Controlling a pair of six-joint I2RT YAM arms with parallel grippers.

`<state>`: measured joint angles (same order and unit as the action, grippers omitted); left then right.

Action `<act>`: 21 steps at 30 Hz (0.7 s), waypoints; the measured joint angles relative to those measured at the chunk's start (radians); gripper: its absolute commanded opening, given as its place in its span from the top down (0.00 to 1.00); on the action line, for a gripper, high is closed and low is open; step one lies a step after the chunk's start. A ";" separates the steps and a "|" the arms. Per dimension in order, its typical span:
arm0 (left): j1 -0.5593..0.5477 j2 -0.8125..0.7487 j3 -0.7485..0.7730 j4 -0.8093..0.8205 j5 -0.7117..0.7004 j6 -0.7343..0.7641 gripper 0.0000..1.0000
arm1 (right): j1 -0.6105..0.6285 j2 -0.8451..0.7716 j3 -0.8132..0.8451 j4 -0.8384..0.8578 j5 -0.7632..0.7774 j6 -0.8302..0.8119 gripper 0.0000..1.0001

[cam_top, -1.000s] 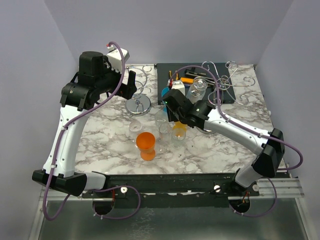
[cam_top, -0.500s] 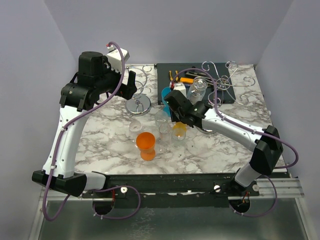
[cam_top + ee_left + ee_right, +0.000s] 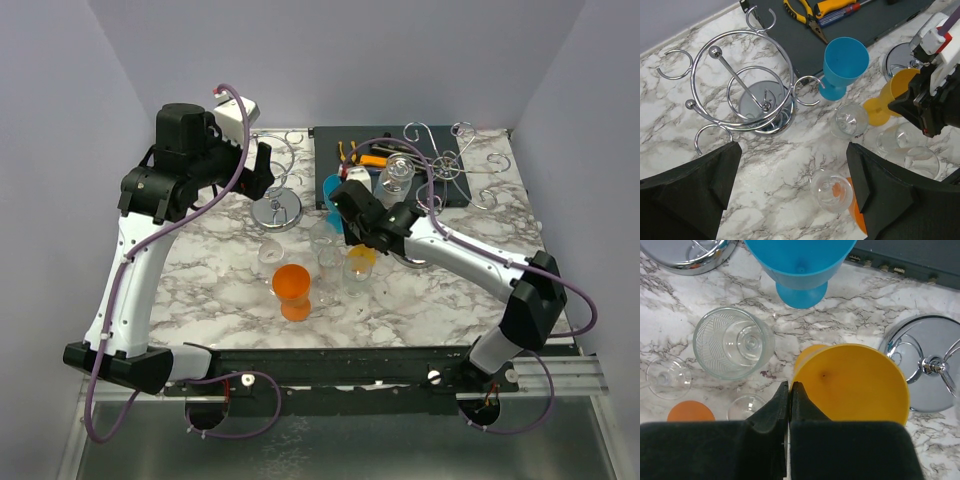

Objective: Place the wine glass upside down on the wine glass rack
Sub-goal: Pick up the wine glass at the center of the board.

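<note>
Moved: right arm (image 3: 470,255) elbow has shifted slightly left.
Right gripper (image 3: 789,386): jaws pressed together at yellow glass (image 3: 855,385) rim.
Left gripper (image 3: 792,192): spread apart above rack (image 3: 742,90).

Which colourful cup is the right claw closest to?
The yellow glass, right beside the right gripper's closed fingertips; the blue glass and orange glass stand farther away.

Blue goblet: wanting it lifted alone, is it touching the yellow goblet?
Apart. The right wrist view shows bare marble between the blue goblet and the yellow goblet.
</note>
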<state>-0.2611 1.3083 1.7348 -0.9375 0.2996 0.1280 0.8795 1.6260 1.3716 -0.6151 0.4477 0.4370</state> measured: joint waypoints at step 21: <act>0.000 -0.021 -0.007 0.001 0.027 -0.012 0.04 | -0.002 -0.177 0.016 -0.078 -0.085 -0.022 0.98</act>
<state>-0.2611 1.2877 1.7279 -0.9367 0.3264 0.1158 0.8772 1.4490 1.3876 -0.6930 0.3630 0.4149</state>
